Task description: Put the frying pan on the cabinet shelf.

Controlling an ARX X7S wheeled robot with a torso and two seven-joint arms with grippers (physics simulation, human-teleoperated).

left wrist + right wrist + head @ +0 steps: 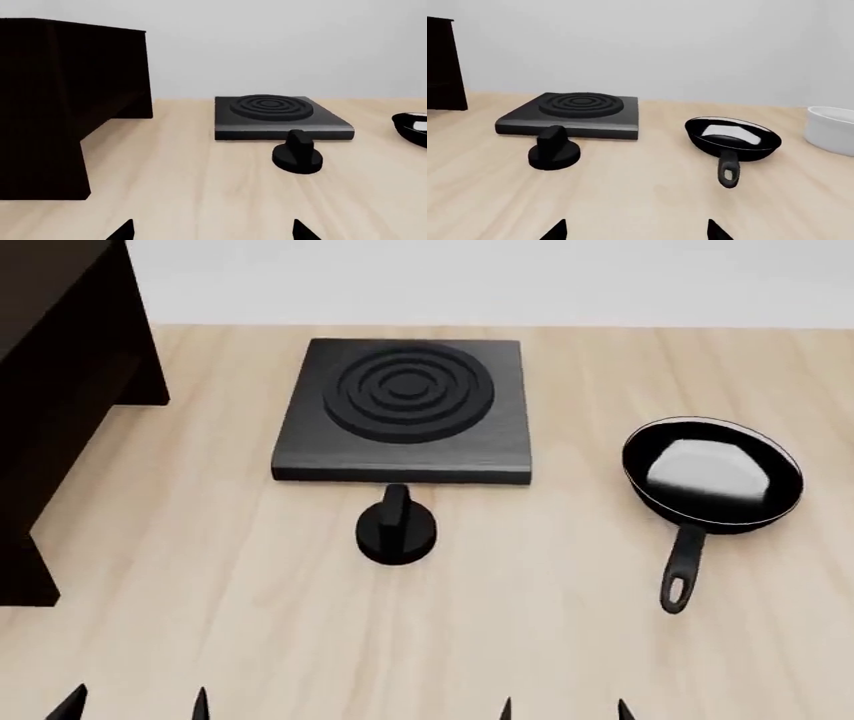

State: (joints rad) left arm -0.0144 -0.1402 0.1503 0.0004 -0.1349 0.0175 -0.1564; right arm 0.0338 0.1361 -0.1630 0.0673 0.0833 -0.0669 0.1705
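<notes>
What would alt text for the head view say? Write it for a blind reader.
A black frying pan sits on a wooden table, handle toward the robot, right of a square burner plate with a round knob before it. A dark cabinet stands far left; both gripper tips peek in below.

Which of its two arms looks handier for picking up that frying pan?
Probably the right. The frying pan lies on the robot's right side, its handle pointing back toward the right gripper. The left gripper is farther off.
</notes>
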